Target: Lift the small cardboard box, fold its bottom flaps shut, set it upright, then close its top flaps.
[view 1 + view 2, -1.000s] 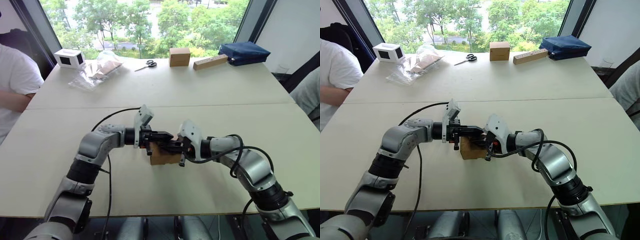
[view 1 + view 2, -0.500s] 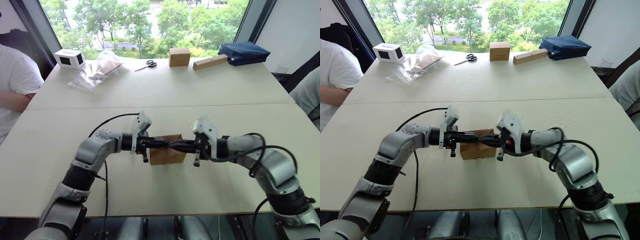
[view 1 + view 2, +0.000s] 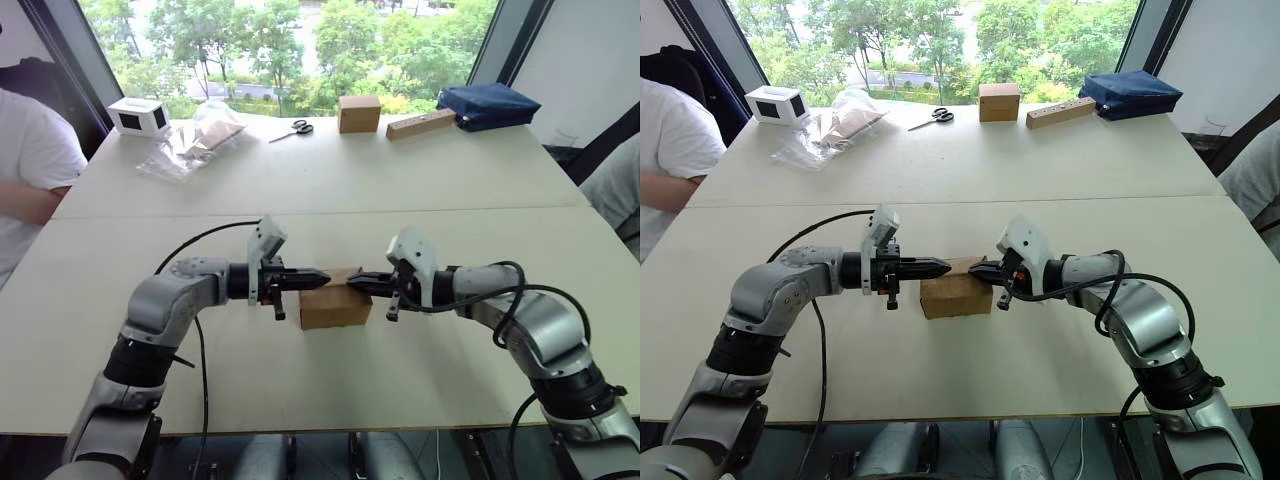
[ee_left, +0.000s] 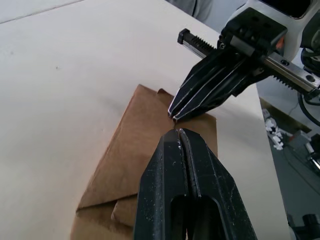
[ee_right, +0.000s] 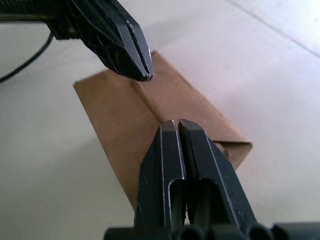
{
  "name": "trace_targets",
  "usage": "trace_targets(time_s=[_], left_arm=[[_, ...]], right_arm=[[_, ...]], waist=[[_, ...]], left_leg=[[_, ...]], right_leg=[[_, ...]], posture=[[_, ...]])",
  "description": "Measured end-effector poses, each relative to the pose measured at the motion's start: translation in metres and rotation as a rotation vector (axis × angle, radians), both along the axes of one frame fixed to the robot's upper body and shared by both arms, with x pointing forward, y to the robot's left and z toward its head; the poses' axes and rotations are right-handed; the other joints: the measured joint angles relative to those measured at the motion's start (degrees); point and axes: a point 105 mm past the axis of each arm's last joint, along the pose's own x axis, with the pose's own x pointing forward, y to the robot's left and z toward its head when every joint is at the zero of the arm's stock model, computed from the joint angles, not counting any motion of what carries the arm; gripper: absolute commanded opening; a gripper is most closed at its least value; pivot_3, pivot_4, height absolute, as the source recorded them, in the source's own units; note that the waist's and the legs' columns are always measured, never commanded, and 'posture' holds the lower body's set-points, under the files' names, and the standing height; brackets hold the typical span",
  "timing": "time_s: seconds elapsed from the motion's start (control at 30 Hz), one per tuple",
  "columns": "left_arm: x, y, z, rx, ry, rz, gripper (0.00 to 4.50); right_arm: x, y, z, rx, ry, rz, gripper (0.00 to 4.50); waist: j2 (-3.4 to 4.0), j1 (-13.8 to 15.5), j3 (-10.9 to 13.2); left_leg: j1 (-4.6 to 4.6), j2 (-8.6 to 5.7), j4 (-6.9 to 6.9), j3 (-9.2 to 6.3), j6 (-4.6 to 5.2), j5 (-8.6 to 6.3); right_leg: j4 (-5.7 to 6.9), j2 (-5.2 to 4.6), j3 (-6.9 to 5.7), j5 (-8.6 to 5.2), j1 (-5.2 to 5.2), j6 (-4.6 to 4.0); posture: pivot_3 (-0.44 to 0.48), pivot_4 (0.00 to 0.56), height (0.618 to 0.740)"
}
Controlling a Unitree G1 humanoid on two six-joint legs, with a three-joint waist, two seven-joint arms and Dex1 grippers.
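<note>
Left end effector (image 3: 318, 278) and right end effector (image 3: 352, 283), both with fingers closed on nothing, point tip to tip just above the small cardboard box (image 3: 334, 306) lying between them on the tabletop (image 3: 400, 180), apparently poised to press its flaps.

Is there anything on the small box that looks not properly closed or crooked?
The small cardboard box sits on the table. In the left wrist view, its near end is not flat: overlapping flaps leave a raised edge. Both grippers point at it with fingers shut.
</note>
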Motion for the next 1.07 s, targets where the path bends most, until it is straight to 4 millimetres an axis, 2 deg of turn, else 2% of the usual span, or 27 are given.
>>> trace_targets(time_s=[0.07, 0.2, 0.3, 0.37, 0.47, 0.57, 0.7, 0.77, 0.87, 1.07], left_arm=[[-0.002, -0.001, -0.007, 0.017, 0.005, 0.009, 0.0], [-0.002, 0.0, -0.007, 0.041, -0.035, 0.018, 0.0], [-0.003, 0.004, -0.003, 0.032, -0.039, 0.031, 0.0], [-0.002, 0.009, 0.004, 0.017, -0.047, 0.057, 0.0], [0.002, 0.026, 0.029, 0.001, -0.143, 0.131, 0.0], [-0.003, 0.043, 0.044, 0.043, -0.227, 0.168, 0.0], [-0.025, 0.067, 0.035, 0.129, -0.255, 0.168, 0.0], [-0.035, 0.081, 0.029, 0.181, -0.241, 0.177, 0.0], [-0.044, 0.094, 0.034, 0.202, -0.249, 0.198, 0.0], [-0.066, 0.12, 0.053, 0.215, -0.24, 0.26, 0.0]], right_arm=[[0.003, 0.002, -0.002, -0.011, -0.012, 0.008, 0.06], [0.004, 0.003, -0.004, -0.026, -0.036, 0.032, 0.06], [0.003, 0.004, 0.003, 0.051, 0.015, 0.017, 0.06], [0.003, 0.002, 0.016, 0.096, 0.028, 0.011, 0.06], [-0.002, -0.005, 0.049, 0.116, -0.04, 0.028, 0.06], [-0.013, -0.017, 0.058, 0.059, -0.063, 0.057, 0.06], [-0.026, -0.047, 0.052, -0.075, -0.01, 0.061, 0.06], [-0.033, -0.067, 0.057, -0.132, -0.002, 0.052, 0.06], [-0.041, -0.083, 0.065, -0.164, 0.003, 0.047, 0.06], [-0.06, -0.1, 0.078, -0.183, 0.017, 0.046, 0.06]], waist=[[0.0, 0.0, 0.0], [0.01, 0.0, 0.0], [0.01, 0.0, 0.0], [0.01, 0.0, 0.0], [0.02, 0.0, 0.0], [0.02, 0.1, 0.0], [0.04, 0.1, 0.0], [0.05, 0.1, 0.0], [0.05, 0.2, 0.0], [0.06, 0.3, 0.0]], left_leg=[[0.01, 0.0, 0.0, -0.01, 0.0, 0.0], [0.04, 0.0, 0.0, -0.01, 0.0, 0.0], [0.03, 0.02, 0.0, -0.02, 0.0, 0.0], [0.0, 0.02, 0.0, -0.02, 0.0, 0.0], [-0.01, 0.02, -0.03, -0.03, 0.0, -0.01], [-0.01, 0.02, -0.06, -0.01, 0.02, -0.02], [-0.04, 0.02, -0.11, 0.01, 0.05, -0.04], [-0.03, 0.04, -0.11, 0.01, 0.06, -0.04], [-0.03, 0.06, -0.12, 0.01, 0.08, -0.05], [-0.02, 0.07, -0.13, 0.02, 0.14, -0.09]], right_leg=[[0.0, 0.0, 0.0, 0.0, 0.0, 0.0], [0.0, 0.0, 0.0, 0.0, 0.04, 0.0], [0.0, 0.0, 0.0, 0.0, 0.03, 0.0], [0.0, 0.0, 0.0, 0.0, -0.01, 0.0], [-0.01, -0.01, 0.0, 0.0, -0.02, 0.0], [-0.12, -0.03, 0.0, 0.0, 0.02, 0.0], [-0.35, -0.06, 0.0, -0.01, 0.07, -0.02], [-0.39, -0.06, 0.0, -0.01, 0.11, -0.02], [-0.42, -0.07, -0.01, -0.01, 0.14, -0.03], [-0.52, -0.08, -0.02, -0.01, 0.21, -0.03]], posture=[[0.0, 0.15, 0.74], [0.0, 0.15, 0.74], [0.0, 0.15, 0.74], [0.0, 0.15, 0.74], [0.0, 0.15, 0.74], [0.0, 0.15, 0.74], [0.0, 0.15, 0.74], [0.0, 0.15, 0.74], [0.0, 0.15, 0.74], [0.0, 0.15, 0.74]])
